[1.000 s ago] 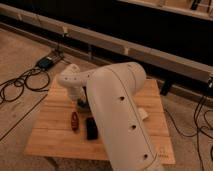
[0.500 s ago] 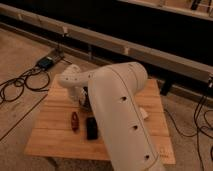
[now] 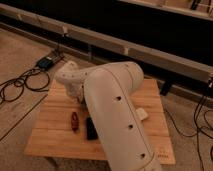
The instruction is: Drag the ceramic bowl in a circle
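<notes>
White arm (image 3: 111, 117) w/ dark dots, light wood table (image 3: 50, 136), black slab (image 3: 91, 128), reddish-brown obj (image 3: 75, 121), white box (image 3: 142, 114).

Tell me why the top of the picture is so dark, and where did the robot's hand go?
Camera view: dim, warm light falls on the wooden table and the white arm, the brightest thing here. Camera view: the back wall sits in deep shadow. Camera view: the big arm blocks the shut hand, hidden somewhere over the table.
</notes>
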`<state>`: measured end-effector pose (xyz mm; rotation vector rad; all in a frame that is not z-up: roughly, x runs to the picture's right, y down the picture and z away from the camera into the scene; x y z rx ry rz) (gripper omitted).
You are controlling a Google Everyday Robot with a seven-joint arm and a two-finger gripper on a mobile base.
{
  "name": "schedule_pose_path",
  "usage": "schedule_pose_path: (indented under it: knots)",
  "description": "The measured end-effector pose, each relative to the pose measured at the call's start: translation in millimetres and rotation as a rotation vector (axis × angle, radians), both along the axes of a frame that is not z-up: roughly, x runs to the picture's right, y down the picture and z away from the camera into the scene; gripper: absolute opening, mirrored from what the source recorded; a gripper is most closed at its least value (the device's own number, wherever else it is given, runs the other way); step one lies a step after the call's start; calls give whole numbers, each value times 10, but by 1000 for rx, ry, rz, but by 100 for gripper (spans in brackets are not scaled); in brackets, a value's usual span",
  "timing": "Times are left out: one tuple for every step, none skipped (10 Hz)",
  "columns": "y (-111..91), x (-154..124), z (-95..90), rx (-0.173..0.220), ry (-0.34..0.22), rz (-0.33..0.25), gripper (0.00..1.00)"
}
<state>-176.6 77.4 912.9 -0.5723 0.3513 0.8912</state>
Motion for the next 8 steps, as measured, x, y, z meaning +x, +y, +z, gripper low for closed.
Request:
schedule_pose_path:
  knots:
    - [-75, -82, 34, 3, -13, -24, 2]
    - [-133, -154, 65, 4, -25, -41, 2]
    - [-182, -234, 100, 2, -37, -58, 2]
    - [-224, -334, 129, 0, -53, -71, 2]
    - [-228, -506, 131, -9, -80, -86, 2]
    - [-155, -862, 62, -29, -134, -119, 2]
    - [-72, -1008, -6, -44, -149, -135, 2]
    - [-24, -1082, -64, -55, -156, -141, 2]
